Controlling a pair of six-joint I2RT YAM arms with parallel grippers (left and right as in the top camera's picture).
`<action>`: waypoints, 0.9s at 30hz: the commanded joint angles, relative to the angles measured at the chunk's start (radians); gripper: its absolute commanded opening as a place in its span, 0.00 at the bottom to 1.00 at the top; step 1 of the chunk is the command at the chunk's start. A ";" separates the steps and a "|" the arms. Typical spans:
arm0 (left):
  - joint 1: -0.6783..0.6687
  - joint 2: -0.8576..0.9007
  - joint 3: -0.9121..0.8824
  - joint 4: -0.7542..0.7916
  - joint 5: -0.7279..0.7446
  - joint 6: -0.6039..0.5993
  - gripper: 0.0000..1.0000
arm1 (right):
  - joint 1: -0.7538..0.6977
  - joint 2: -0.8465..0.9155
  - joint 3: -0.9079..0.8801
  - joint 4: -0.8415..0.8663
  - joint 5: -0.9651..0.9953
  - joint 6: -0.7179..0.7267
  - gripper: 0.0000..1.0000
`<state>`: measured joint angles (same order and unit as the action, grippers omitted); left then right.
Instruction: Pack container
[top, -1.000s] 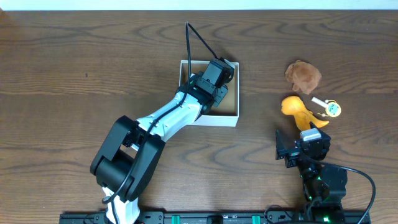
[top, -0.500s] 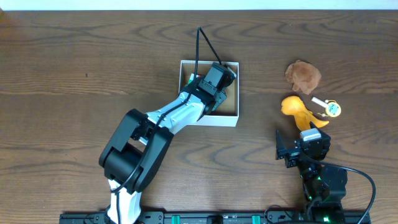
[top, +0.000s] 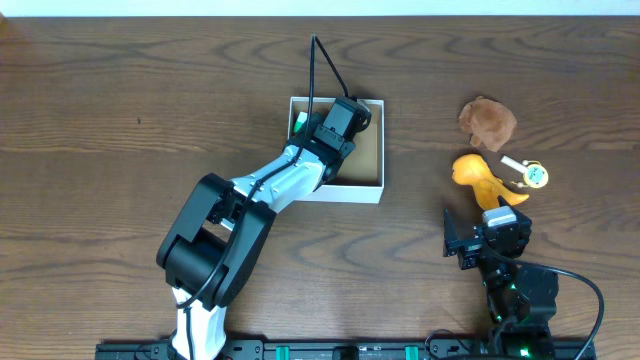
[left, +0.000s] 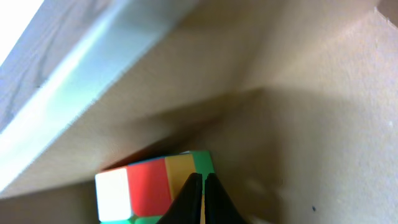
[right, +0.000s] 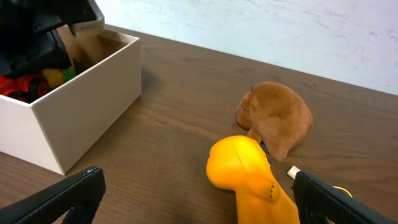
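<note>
The container (top: 345, 192) is a square white box with a tan inside, at the table's middle; it also shows in the right wrist view (right: 87, 106). My left gripper (top: 338, 122) reaches down into it. In the left wrist view its fingers (left: 203, 180) are shut together with nothing between them, tips against a colour cube (left: 140, 186) lying by the box's inner wall (left: 186, 81). My right gripper (right: 199, 186) is open and empty, well above the table, just short of an orange toy (right: 245, 168).
A brown plush (top: 487, 120), the orange toy (top: 475, 175) and a small white ringed item (top: 530, 172) lie right of the box. Red (right: 22, 84) and yellow (right: 56, 76) toys sit inside the box. The right arm's base (top: 505, 290) is at the front right.
My left gripper has shifted a little to the left inside the box, and the cube's green edge now shows beside it. The right arm has not moved.
</note>
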<state>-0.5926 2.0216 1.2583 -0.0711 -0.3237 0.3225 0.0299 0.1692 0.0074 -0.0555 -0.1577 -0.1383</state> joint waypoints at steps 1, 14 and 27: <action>0.006 -0.017 0.021 0.010 -0.035 -0.010 0.06 | -0.012 -0.005 -0.002 -0.003 -0.007 0.011 0.99; 0.002 -0.203 0.030 0.005 0.096 -0.292 0.26 | -0.012 -0.005 -0.002 -0.003 -0.007 0.011 0.99; 0.146 -0.402 0.030 -0.322 0.282 -0.651 0.26 | -0.012 -0.005 -0.002 -0.003 -0.007 0.011 0.99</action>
<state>-0.4862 1.6348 1.2667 -0.3504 -0.2317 -0.2020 0.0299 0.1692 0.0074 -0.0555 -0.1577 -0.1383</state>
